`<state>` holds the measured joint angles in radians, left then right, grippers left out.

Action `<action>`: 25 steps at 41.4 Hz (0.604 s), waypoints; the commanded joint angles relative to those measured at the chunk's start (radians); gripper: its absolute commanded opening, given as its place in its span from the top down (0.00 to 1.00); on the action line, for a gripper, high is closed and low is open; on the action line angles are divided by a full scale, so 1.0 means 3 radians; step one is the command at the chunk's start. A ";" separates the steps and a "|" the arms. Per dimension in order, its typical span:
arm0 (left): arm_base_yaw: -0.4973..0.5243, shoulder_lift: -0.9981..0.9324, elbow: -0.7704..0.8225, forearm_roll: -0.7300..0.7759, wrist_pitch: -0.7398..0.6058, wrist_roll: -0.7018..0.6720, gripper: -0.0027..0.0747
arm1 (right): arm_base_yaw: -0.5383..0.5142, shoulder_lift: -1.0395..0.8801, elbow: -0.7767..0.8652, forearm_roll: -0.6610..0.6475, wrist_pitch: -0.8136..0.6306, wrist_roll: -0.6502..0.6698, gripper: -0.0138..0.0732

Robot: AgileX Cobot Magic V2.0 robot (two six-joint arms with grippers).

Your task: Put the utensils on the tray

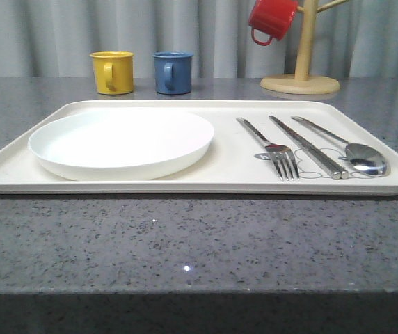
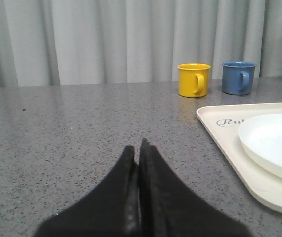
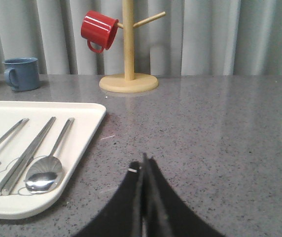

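Fingers closed and empty on both arms; cutlery lies on the tray.

Left fingers point(image 2: 140, 148) are pressed together with nothing between them, low over bare worktop point(image 2: 72, 138) beside the tray's point(image 2: 220, 136) near-left corner. Right fingers point(image 3: 143, 165) are likewise pressed together and empty, over bare worktop just off the tray's right edge. Fork point(image 1: 272, 147), long flat piece point(image 1: 307, 147) and spoon point(image 1: 352, 149) lie side by side, apart from one another, on the tray's right half, clear of the white plate point(image 1: 122, 142) on its left half. No further cutlery is visible on the worktop. Judgement: placement appears complete, nothing left to move.
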<state>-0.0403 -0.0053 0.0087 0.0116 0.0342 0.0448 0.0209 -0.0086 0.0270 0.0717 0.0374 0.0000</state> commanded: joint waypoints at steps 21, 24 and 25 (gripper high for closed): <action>-0.0018 -0.0084 -0.0004 -0.0018 -0.0258 -0.0002 0.99 | -0.0019 -0.0063 -0.0003 -0.0332 -0.0329 0.0183 0.92; -0.0018 -0.0084 -0.0004 -0.0018 -0.0258 -0.0002 0.99 | -0.0026 -0.0063 -0.0003 -0.0442 -0.0342 0.0405 0.92; -0.0018 -0.0084 -0.0004 -0.0018 -0.0258 -0.0002 0.99 | -0.0030 -0.0063 -0.0003 -0.0442 -0.0339 0.0430 0.92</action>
<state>-0.0403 -0.0053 0.0087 0.0116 0.0342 0.0448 0.0188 -0.0094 0.0270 -0.0220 0.0318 0.0797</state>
